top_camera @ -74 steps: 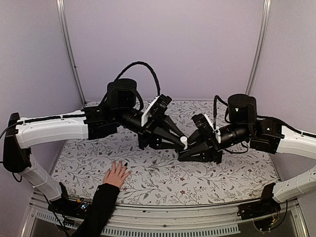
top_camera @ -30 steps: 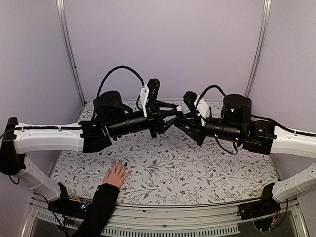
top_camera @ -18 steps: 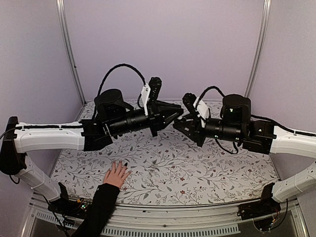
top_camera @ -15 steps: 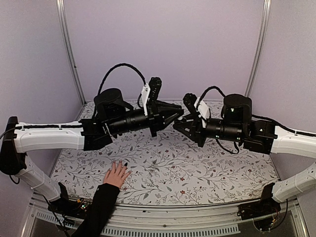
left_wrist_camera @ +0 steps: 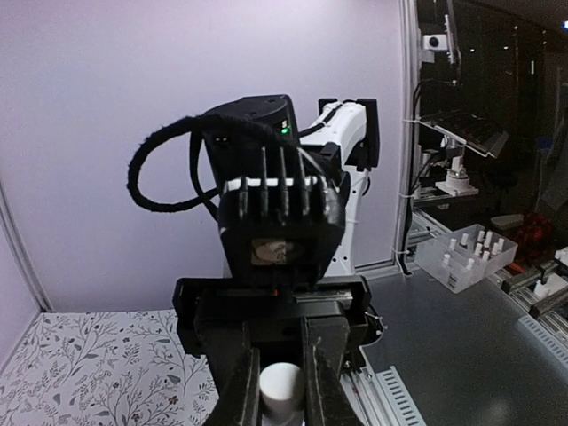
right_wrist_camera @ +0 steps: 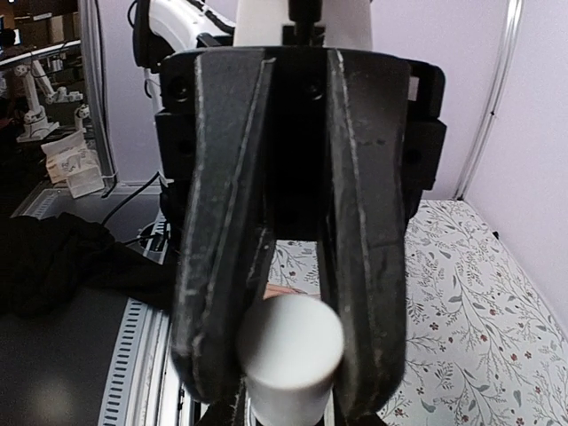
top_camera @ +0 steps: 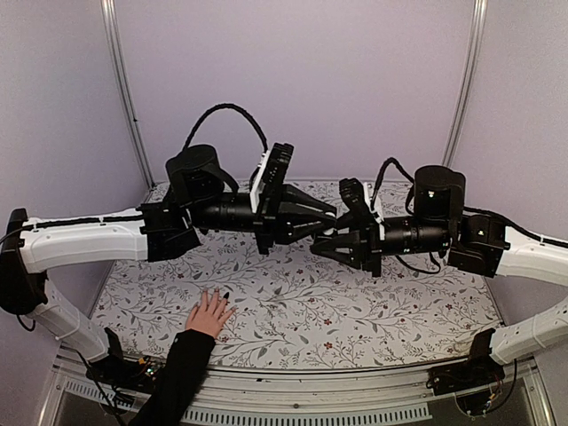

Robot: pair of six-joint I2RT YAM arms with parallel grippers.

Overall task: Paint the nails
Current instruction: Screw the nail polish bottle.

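Note:
A light-skinned hand (top_camera: 209,312) with a black sleeve lies flat at the table's front left, fingers spread. Its nails (top_camera: 214,298) are too small to judge, though one fingertip looks dark. My two grippers meet nose to nose high above the table's middle. My left gripper (top_camera: 327,224) is shut on a white cap (top_camera: 327,232). In the right wrist view its fingers (right_wrist_camera: 222,266) clamp that cap (right_wrist_camera: 288,351), with a sliver of the hand (right_wrist_camera: 282,290) behind. My right gripper (top_camera: 325,245) sits just lower, shut on the bottle. In the left wrist view the left gripper's own fingers (left_wrist_camera: 330,373) flank the cap (left_wrist_camera: 282,390). The bottle body is mostly hidden.
The table has a floral cloth (top_camera: 293,311), purple walls on three sides and a metal rail along the front (top_camera: 355,377). Both arms span the table's width at mid height. A clear bin of small white-capped items (left_wrist_camera: 466,257) stands off the table.
The joined grippers stayed high above the table's middle. In the last half second they moved a little toward the front and shifted slightly right. The hand has not moved.

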